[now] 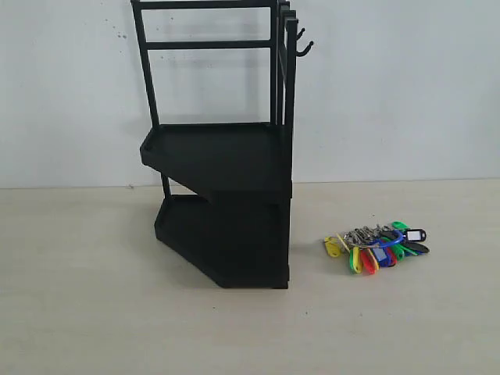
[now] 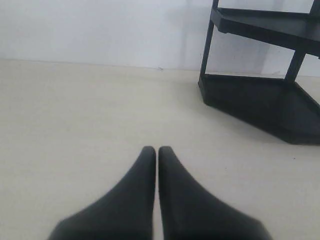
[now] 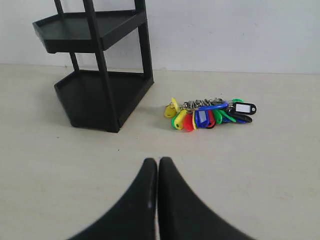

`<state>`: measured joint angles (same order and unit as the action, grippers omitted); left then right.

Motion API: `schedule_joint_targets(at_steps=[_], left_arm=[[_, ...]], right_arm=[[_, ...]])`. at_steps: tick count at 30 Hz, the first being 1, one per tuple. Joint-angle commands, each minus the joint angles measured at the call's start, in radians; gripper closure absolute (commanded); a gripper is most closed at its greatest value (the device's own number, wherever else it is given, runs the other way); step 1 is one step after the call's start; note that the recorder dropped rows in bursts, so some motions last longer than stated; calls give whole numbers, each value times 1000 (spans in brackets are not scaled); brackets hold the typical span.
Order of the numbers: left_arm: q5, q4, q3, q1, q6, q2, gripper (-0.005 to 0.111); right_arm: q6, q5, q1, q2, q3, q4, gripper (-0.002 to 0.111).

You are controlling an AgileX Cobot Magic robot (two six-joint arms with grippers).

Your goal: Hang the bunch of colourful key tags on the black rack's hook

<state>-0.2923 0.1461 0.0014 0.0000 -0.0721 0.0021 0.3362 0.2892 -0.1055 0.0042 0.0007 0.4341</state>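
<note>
The colourful key tag bunch (image 1: 378,245) lies flat on the pale table, just right of the black rack (image 1: 223,156). Small hooks (image 1: 301,43) stick out at the rack's upper right. In the right wrist view the key tag bunch (image 3: 210,114) lies beyond my right gripper (image 3: 158,161), which is shut and empty, well short of it. The rack (image 3: 100,75) stands beside the bunch there. My left gripper (image 2: 157,149) is shut with nothing in it, over bare table, with the rack (image 2: 265,75) ahead and to one side. Neither gripper shows in the exterior view.
A white wall (image 1: 391,94) rises behind the table. The rack's two angular trays (image 1: 219,152) jut toward the front left. Bare table (image 1: 94,297) stretches to the rack's left and in front.
</note>
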Motion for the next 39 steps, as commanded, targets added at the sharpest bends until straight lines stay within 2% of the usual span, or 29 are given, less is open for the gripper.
schedule_joint_targets(at_steps=[1, 13, 15, 18, 19, 23, 26, 27, 29, 32, 35, 39], left_arm=[[8, -5, -1, -1, -3, -2, 102], [8, -5, -1, -1, -3, -2, 102], [8, -5, -1, -1, -3, -2, 102], [8, -5, -1, -1, -3, -2, 102], [8, -5, -1, -1, -3, -2, 102], [8, -5, -1, -1, -3, -2, 102], [8, -5, -1, -1, -3, -2, 102], [8, -5, -1, -1, -3, -2, 102], [8, -5, -1, -1, -3, -2, 102], [8, -5, -1, -1, -3, -2, 102], [8, -5, -1, -1, -3, -2, 102], [8, -5, -1, -1, -3, -2, 102]], right_arm=[[2, -11, 6, -4, -1, 1, 108], [29, -11, 6, -4, -1, -10, 108], [30, -58, 6, -4, -1, 0, 108], [-67, -344, 6, -4, -1, 93, 108], [-154, -481, 6, -4, -1, 131, 108], [-241, -791, 6, -4, -1, 132, 108], [-336, -895, 6, -4, -1, 132, 108], [-422, -954, 6, -4, -1, 132, 108], [-447, -1000, 6, -4, -12, 124, 108], [-423, -947, 6, -4, -128, 33, 108], [-399, -819, 6, 77, -304, -90, 108], [-352, -525, 6, 239, -525, -209, 108]])
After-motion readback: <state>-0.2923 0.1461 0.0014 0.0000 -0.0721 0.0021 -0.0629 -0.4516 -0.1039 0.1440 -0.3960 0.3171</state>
